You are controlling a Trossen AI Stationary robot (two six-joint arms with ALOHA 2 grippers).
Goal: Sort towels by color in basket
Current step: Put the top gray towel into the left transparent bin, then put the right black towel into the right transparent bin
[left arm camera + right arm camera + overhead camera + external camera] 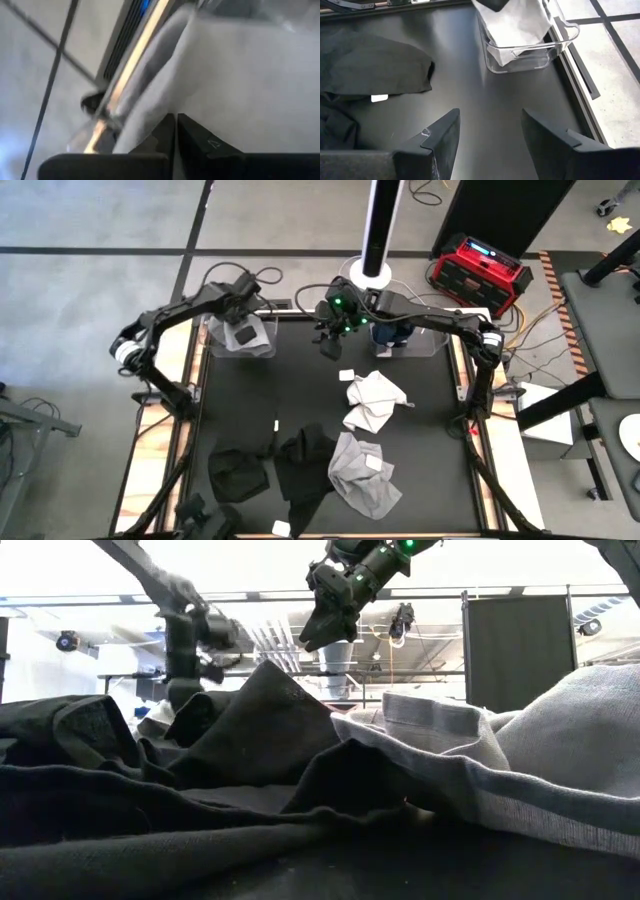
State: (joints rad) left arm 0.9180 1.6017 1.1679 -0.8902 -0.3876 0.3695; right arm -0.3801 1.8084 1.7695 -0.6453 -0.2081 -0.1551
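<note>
My left gripper (243, 332) is at the far left, inside a clear basket (535, 49), shut on a white towel (517, 25) that fills the basket. My right gripper (490, 135) is open and empty, above the black mat at the far middle (330, 345). A navy towel (390, 332) lies in a second clear basket (432, 345) at the far right. One white towel (375, 393) and a light grey one (365, 475) lie on the mat toward the right. Black towels (240, 470) lie crumpled at the near left. My left gripper holds the white towel from above, its shut fingers (192, 137) pointing down into the basket. The cloth (145, 132) bunches around the fingertips, so which part of it they have, I cannot tell. The towel hangs below the gripper, its lower part resting in the basket.
The mat between the two baskets and the loose towels is bare (300, 385). A white tag (347, 374) lies near the white towel. In the low view, black cloth (250, 730) and grey cloth (520, 760) fill the foreground. A red box (480, 272) stands beyond the table.
</note>
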